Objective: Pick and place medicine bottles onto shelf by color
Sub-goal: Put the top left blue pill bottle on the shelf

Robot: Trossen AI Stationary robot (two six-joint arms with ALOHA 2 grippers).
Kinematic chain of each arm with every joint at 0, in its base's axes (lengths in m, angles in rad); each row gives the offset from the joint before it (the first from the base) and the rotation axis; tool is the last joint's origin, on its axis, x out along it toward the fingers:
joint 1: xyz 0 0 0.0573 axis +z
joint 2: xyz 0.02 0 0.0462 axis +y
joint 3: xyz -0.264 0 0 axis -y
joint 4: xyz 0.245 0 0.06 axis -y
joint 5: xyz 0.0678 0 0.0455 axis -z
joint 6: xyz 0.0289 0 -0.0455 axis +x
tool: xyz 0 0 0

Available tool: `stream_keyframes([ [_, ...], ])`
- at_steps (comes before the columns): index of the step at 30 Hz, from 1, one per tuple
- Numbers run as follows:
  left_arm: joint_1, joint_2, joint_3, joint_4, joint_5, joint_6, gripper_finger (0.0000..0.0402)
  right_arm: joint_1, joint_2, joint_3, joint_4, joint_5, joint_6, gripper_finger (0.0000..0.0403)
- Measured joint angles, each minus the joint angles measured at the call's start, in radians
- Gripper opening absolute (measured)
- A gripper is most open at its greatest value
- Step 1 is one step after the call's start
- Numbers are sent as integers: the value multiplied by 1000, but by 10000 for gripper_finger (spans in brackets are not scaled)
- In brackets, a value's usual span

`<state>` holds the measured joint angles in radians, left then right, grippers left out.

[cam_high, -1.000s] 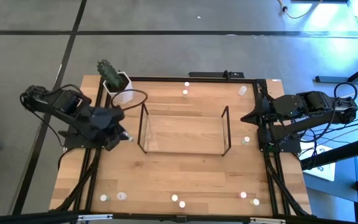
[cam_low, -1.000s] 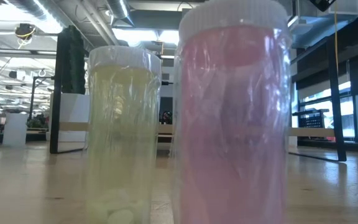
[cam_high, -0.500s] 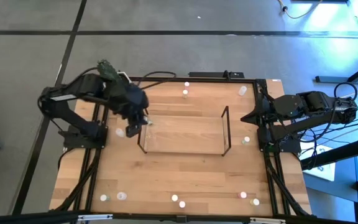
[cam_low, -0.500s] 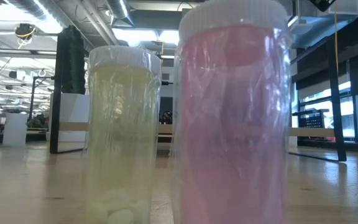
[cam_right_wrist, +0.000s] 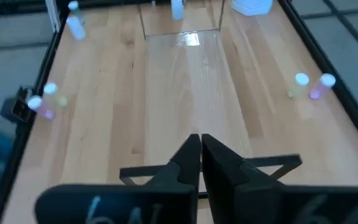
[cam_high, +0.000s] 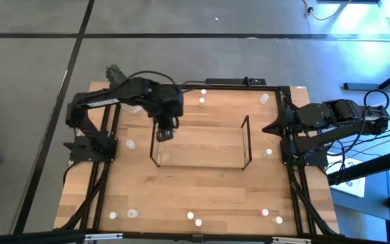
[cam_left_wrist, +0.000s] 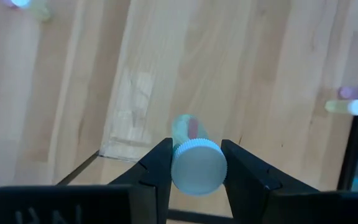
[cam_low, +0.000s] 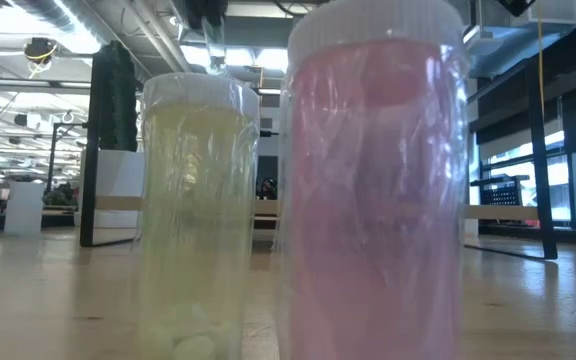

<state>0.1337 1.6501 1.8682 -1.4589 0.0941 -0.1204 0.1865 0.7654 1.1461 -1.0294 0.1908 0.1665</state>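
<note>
The left pincer (cam_high: 164, 133) is hanging over the left end of the clear see-through rectangular shelf with a thin dark wire frame (cam_high: 200, 165), and its two dark fingers (cam_left_wrist: 156, 163) are pressing on the sides of a small pale greenish cylindrical medicine bottle with a ribbed white cap (cam_left_wrist: 194, 160). In the left wrist view the bottle is lying lengthwise between the fingers, cap toward the camera, above the light wooden worktop (cam_high: 202, 196) and a dark corner of the shelf frame.

The main risk, as I am judging it, is that the bottle is being gripped on its round side, so it could be rolling or twisting out once the fingers begin parting, and then be tipping on the clear shelf floor or dropping outside the frame. The pincer is also sitting close to the shelf's upright left end, so a descent slightly off line could be knocking the wire and shifting the rack. A colour mistake is possible too, since the tints are faint and no sorted group is showing on the shelf to match against.

The right pincer (cam_right_wrist: 196, 144) is waiting at the worktop's right edge, its fingers pressed together with nothing between them. Other small pale bottles are standing scattered along the far and near edges, among them a pink-tinted one (cam_right_wrist: 321, 85) and a yellowish one (cam_right_wrist: 298, 83) just beside each other.
</note>
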Motion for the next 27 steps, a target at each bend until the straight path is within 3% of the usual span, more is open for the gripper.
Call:
stream_keyframes([
  [7, -3, 93, -1, 1, -2, -8, 111, 0, 0, 0, 0, 0, -121, 18],
  [21, -3, 166, -1, 31, -69, -66, 111, 0, 0, 0, 0, 0, -119, 18],
  [27, -3, 168, -16, 72, -70, -106, 111, -1, 0, 0, 0, 9, -3, 18],
])
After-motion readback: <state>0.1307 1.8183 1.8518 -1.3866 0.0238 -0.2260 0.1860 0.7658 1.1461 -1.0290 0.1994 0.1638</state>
